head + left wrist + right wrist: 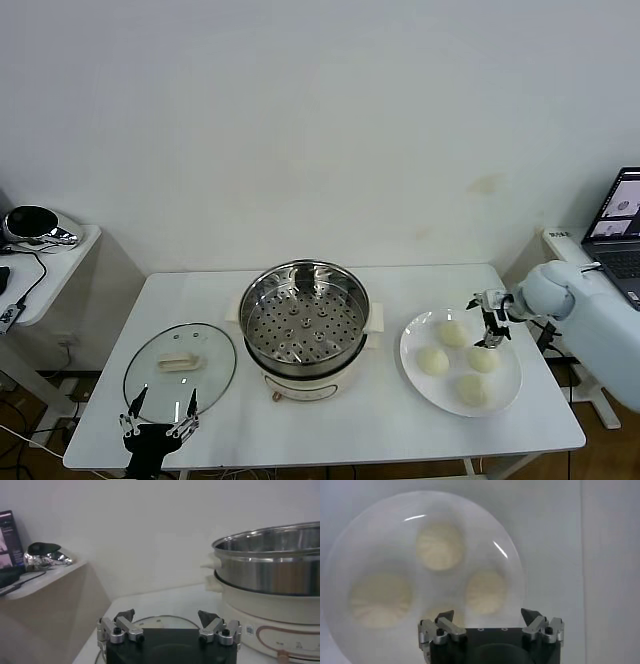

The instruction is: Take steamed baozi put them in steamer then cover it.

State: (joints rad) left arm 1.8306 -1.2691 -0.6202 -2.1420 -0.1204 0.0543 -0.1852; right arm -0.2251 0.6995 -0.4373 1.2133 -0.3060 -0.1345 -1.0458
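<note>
Baozi [453, 333], all four, sit on the white plate [415, 365] at the right of the surface [400, 420], none yet moved. Beside it, at the middle, the steamer [304, 318] stands uncovered, its perforated tray bare. Flat on the surface to the left lies the cover [180, 361], apart from the pot. Above the plate hangs the right pincer [491, 318], jaws apart and holding nothing; the left pincer [158, 422], also apart, waits just beside the cover's near edge. By my judgement, nothing is done: loading and covering both remain.
</note>
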